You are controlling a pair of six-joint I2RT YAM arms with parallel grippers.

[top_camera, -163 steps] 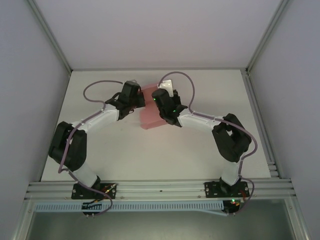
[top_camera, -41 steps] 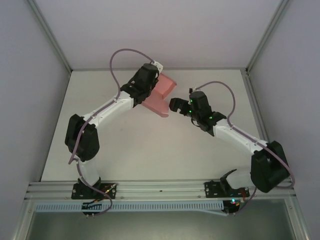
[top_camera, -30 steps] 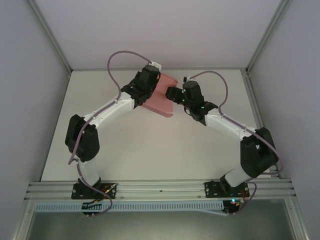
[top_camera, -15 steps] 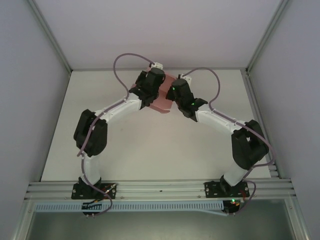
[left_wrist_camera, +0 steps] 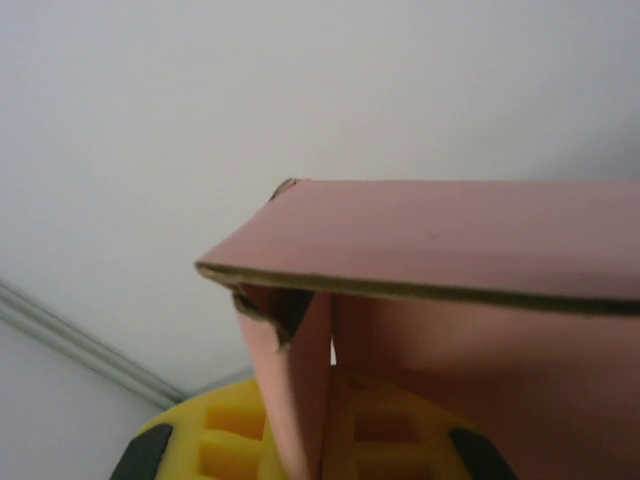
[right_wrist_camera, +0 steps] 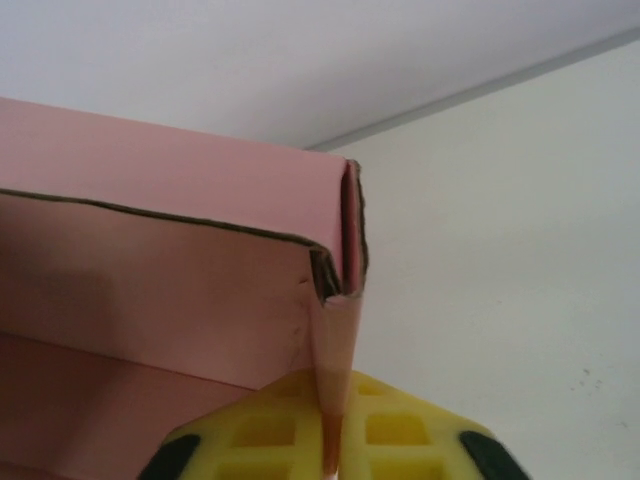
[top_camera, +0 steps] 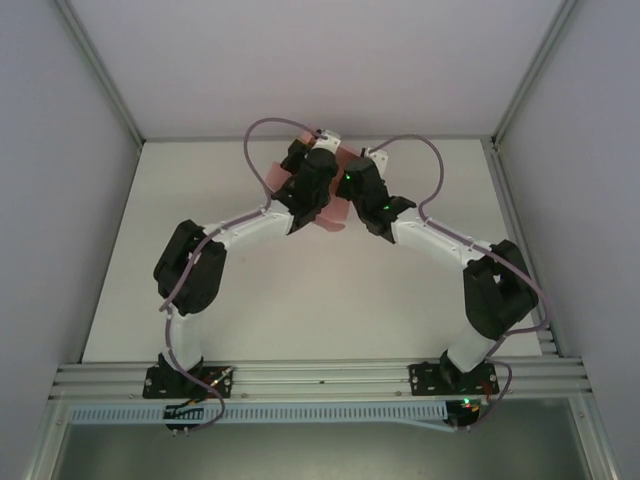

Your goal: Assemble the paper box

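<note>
Paper box (top_camera: 334, 213), of pink card, is seen in the top view over the far middle of the white table (top_camera: 300, 300), close to the back wall, largely covered by the two wrists that meet there from either side. Whether its underside touches the table cannot be told. In the left wrist view the paper box (left_wrist_camera: 450, 240) is shown partly folded: a flat panel lies across the top, and a thin wall hangs from its torn-looking corner. That wall is clamped by the left gripper (left_wrist_camera: 320, 445), whose yellow pads (left_wrist_camera: 230, 435) are pressed against it from both sides. In the right wrist view the paper box (right_wrist_camera: 150, 250) is presented with its open side toward the camera, a doubled corner edge standing upright. A narrow strip below that corner is pinched by the right gripper (right_wrist_camera: 330, 445) between closed yellow pads (right_wrist_camera: 262, 432).
</note>
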